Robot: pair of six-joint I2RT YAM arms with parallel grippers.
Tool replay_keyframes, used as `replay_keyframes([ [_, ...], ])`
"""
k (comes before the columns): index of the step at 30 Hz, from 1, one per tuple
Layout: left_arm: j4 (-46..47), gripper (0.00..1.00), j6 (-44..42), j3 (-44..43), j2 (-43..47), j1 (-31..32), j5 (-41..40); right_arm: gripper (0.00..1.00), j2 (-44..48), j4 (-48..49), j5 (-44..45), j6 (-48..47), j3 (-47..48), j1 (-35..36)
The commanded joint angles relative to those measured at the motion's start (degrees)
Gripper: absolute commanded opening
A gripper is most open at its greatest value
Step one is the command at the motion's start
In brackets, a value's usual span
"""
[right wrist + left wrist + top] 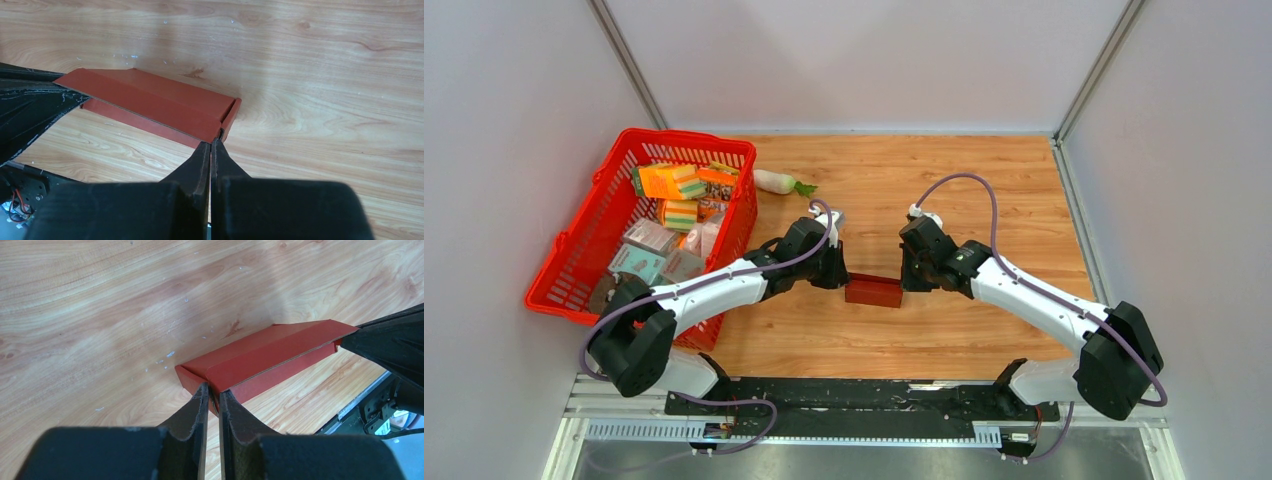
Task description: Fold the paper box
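The dark red paper box (873,291) lies on the wooden table between my two grippers, folded into a shallow shape, its lid flap not yet tucked in. My left gripper (839,275) is at its left end. In the left wrist view the left gripper (213,392) is shut on the near end edge of the box (270,357). My right gripper (907,278) is at the right end. In the right wrist view the right gripper (211,144) is shut, its tips pinching the corner of the box (150,100) by the end flap. Each wrist view shows the other gripper at the box's far end.
A red plastic mesh basket (614,170) with several packets stands at the left, close behind my left arm. A white radish (776,180) lies beside it. Walls enclose the table on three sides. A black rail (854,395) runs along the near edge.
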State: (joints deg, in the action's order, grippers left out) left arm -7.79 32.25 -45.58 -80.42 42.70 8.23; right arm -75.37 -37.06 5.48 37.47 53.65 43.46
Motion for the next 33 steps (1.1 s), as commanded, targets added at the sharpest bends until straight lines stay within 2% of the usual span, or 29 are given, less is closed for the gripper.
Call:
replay_keyframes([
  [1, -0.65, 0.17, -0.52, 0.23, -1.49, 1.34, 1.35, 0.00, -0.48, 6.03, -7.41, 2.43, 1.81, 1.19],
  [12, -0.73, 0.17, -0.87, -0.03, -1.58, 1.34, 1.44, 0.00, -0.30, 0.59, 3.48, -8.81, 2.25, 3.56],
  [19, -1.26, 0.17, -1.14, -0.12, -0.97, 1.34, 1.70, 0.00, -0.91, 2.51, 7.09, -9.35, 1.73, 8.82],
  [26, -1.87, 0.39, -1.40, 1.20, 5.27, 1.25, 3.20, 0.00, 0.92, 10.76, 12.45, -5.75, -4.51, 11.47],
  [33, -4.42, 0.46, 1.49, 3.83, 13.71, -0.77, 4.68, 0.00, 3.48, 15.43, 14.39, -6.97, -8.29, 12.52],
])
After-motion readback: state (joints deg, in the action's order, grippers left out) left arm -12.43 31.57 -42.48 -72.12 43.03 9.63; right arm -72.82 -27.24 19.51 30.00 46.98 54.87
